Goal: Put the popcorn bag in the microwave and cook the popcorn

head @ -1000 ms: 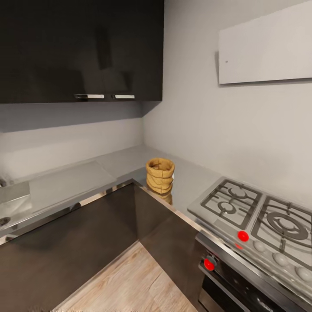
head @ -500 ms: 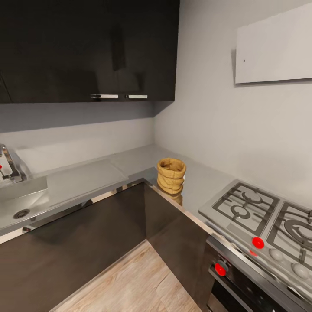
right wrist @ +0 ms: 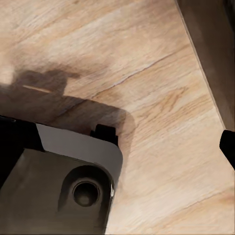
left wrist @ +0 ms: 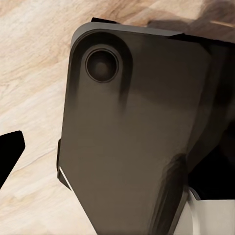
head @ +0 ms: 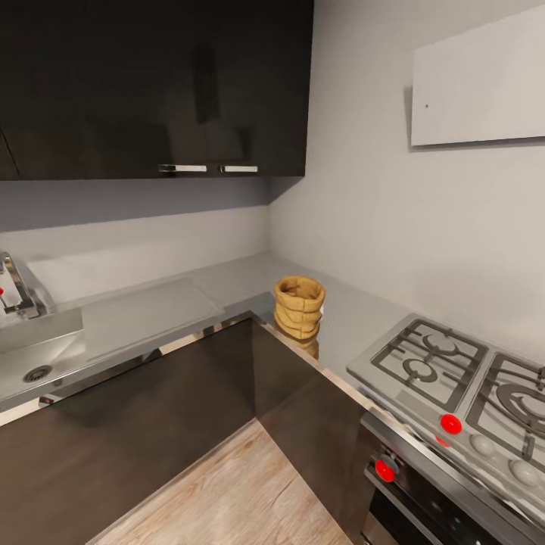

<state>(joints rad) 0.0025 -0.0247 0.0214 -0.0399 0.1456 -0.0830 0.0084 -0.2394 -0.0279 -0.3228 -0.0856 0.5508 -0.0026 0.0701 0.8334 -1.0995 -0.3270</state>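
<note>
Facing the inner corner of the countertop (head: pixel 227 284), I see the popcorn bag (head: pixel 299 306) upright near its front edge, beside the hob (head: pixel 446 371). My view swung left a moment ago, now steady — approach is next. Both wrists look at floor (grippers' spread I cannot tell).

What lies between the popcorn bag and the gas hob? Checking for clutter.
In the head view, only bare grey countertop separates the popcorn bag from the gas hob.
</note>
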